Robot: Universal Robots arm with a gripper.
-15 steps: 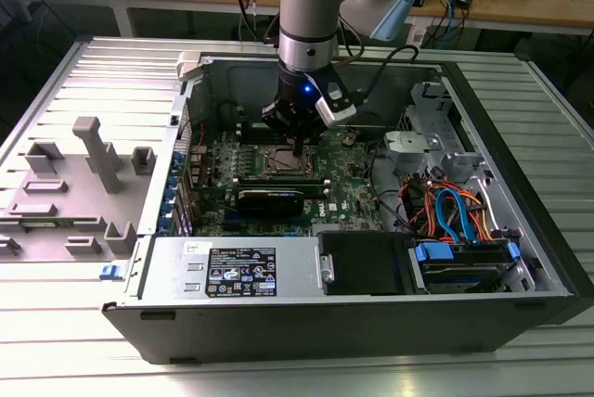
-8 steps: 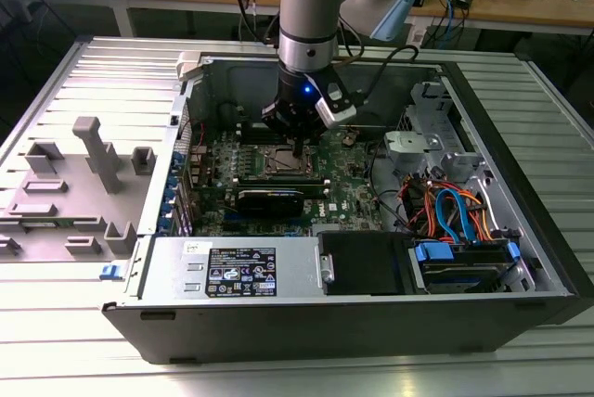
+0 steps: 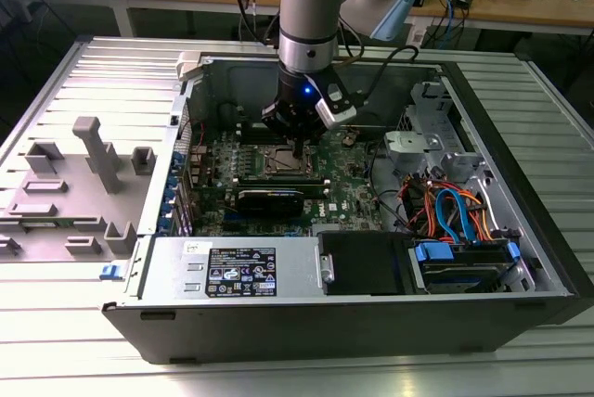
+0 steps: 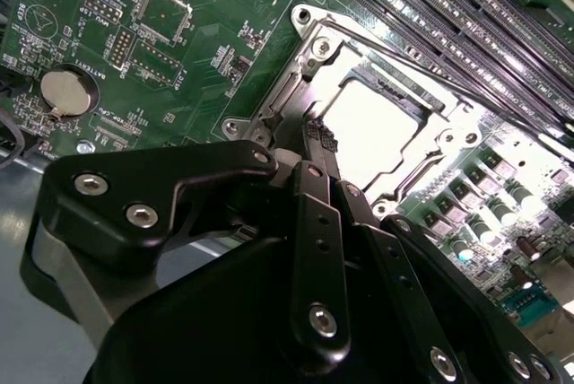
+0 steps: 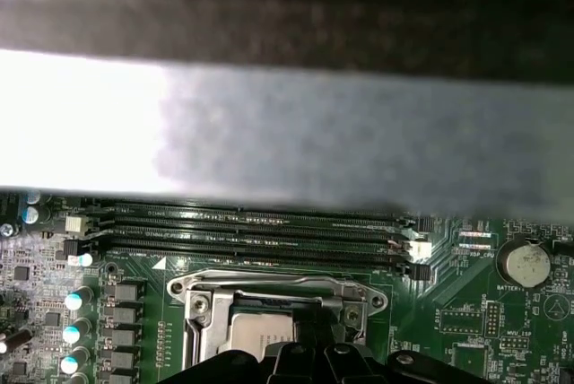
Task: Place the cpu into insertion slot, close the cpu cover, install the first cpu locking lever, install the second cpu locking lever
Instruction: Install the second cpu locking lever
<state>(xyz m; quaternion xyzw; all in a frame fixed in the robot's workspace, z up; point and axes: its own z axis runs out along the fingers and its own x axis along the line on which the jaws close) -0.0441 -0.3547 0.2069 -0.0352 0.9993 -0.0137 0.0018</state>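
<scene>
The cpu (image 4: 377,124) lies flat in its socket on the green board, its silver top shining. The cpu cover (image 4: 446,135), a silver metal frame, lies down around it. In the first wrist view the cpu (image 5: 256,335) and the cpu cover (image 5: 269,287) sit just beyond my fingers. My gripper (image 4: 314,133) is shut, its tips together at the socket's edge, low over the frame. I cannot tell whether the tips touch a lever. In the exterior view the gripper (image 3: 296,151) hangs straight down over the socket (image 3: 277,161) inside the open case.
Long memory slots (image 5: 251,227) run beside the socket. A coin battery (image 4: 68,91) sits on the board. A black card (image 3: 269,200), a power supply (image 3: 232,272) and a bundle of cables (image 3: 455,211) fill the case. A grey fixture tray (image 3: 74,184) lies at the exterior view's left.
</scene>
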